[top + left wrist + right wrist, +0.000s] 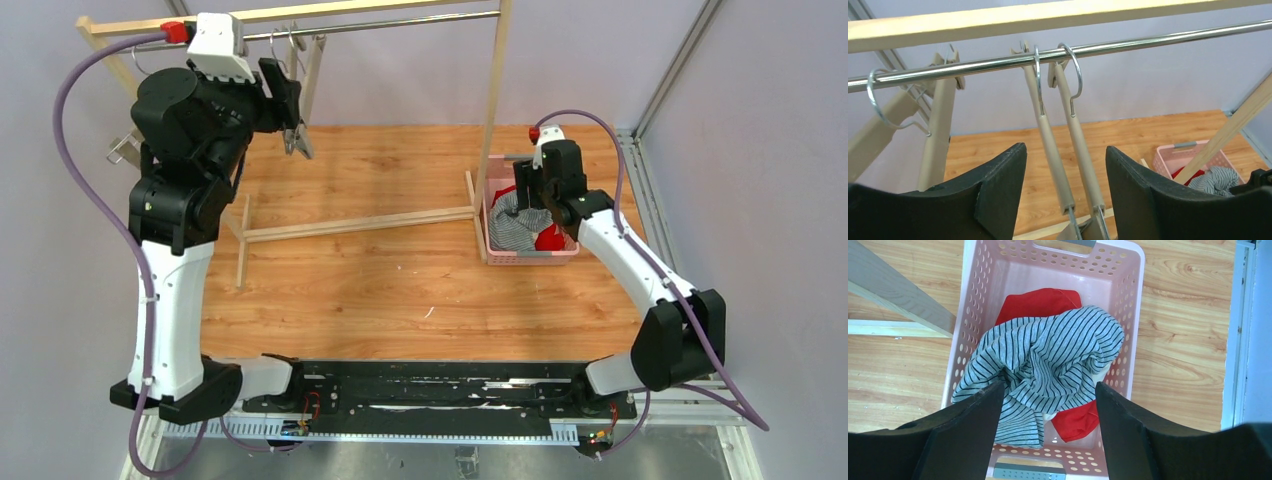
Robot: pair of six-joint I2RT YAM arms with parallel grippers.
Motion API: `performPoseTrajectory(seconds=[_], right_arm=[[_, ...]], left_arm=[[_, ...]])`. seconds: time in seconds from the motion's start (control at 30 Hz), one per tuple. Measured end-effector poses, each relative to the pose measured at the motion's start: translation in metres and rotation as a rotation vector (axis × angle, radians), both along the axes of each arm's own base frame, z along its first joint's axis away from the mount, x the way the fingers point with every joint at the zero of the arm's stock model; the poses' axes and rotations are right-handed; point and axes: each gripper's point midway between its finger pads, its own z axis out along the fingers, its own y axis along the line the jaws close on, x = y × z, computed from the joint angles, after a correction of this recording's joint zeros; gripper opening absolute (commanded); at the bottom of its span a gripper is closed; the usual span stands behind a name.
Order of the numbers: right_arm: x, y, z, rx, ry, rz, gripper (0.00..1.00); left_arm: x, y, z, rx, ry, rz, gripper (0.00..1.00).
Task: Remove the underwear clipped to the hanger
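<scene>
The grey striped boxers (1048,355) lie crumpled in the pink basket (1133,300) on top of the red pair (1035,302). A sliver of cream cloth (1103,372) shows under them. My right gripper (1048,385) is open and empty just above the pile; it also shows in the top view (527,200). My left gripper (1065,147) is open, raised at the rail (1148,42), with two bare beige hangers (1048,135) hanging between its fingers without touching them. Two more bare hangers hang to the left. No underwear is on any hanger.
The wooden rack's post (495,100) stands right beside the basket (530,258), and its base bar (360,225) runs across the table. Metal frame rails (640,190) border the table on the right.
</scene>
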Motion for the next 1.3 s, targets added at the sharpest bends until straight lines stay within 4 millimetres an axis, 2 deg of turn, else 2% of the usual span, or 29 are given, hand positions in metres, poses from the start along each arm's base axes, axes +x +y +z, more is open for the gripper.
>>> performPoseTrajectory(seconds=[0.2,0.3,0.43,0.47,0.5,0.6,0.63,0.73,0.87,1.1,1.2,1.3], right_arm=[[-0.003,0.001,0.004,0.011,-0.013,0.01,0.68],[-0.007,0.0,0.011,0.017,-0.026,0.012,0.69],[-0.021,-0.005,0.033,0.033,-0.074,0.006,0.73],[-0.027,-0.007,0.041,0.04,-0.091,0.002,0.73],[-0.033,-0.01,0.051,0.045,-0.111,-0.003,0.73],[-0.053,-0.02,0.082,0.062,-0.188,-0.027,0.74],[-0.061,-0.025,0.092,0.068,-0.215,-0.039,0.74],[-0.088,-0.038,0.119,0.085,-0.294,-0.074,0.74],[-0.12,-0.053,0.142,0.106,-0.365,-0.101,0.74],[-0.169,-0.073,0.158,0.137,-0.443,-0.137,0.75],[-0.185,-0.082,0.161,0.149,-0.473,-0.154,0.75],[-0.191,-0.086,0.16,0.147,-0.473,-0.166,0.75]], left_arm=[[-0.018,0.005,0.002,0.006,-0.017,-0.001,0.53],[-0.028,0.006,-0.003,0.023,-0.005,-0.012,0.51],[-0.048,0.008,-0.013,0.049,0.012,-0.033,0.61],[-0.054,0.009,-0.017,0.054,0.016,-0.034,0.84],[-0.063,0.012,-0.024,0.057,0.026,-0.034,1.0],[-0.092,0.019,-0.042,0.059,0.039,-0.032,0.98],[-0.094,0.02,-0.045,0.06,0.044,-0.031,0.98],[-0.118,0.025,-0.054,0.057,0.055,-0.032,0.98],[-0.131,0.03,-0.064,0.062,0.086,-0.026,0.98],[-0.143,0.04,-0.104,0.071,0.176,0.014,0.98],[-0.153,0.043,-0.109,0.063,0.169,0.022,0.98],[-0.16,0.045,-0.111,0.057,0.159,0.025,0.98]])
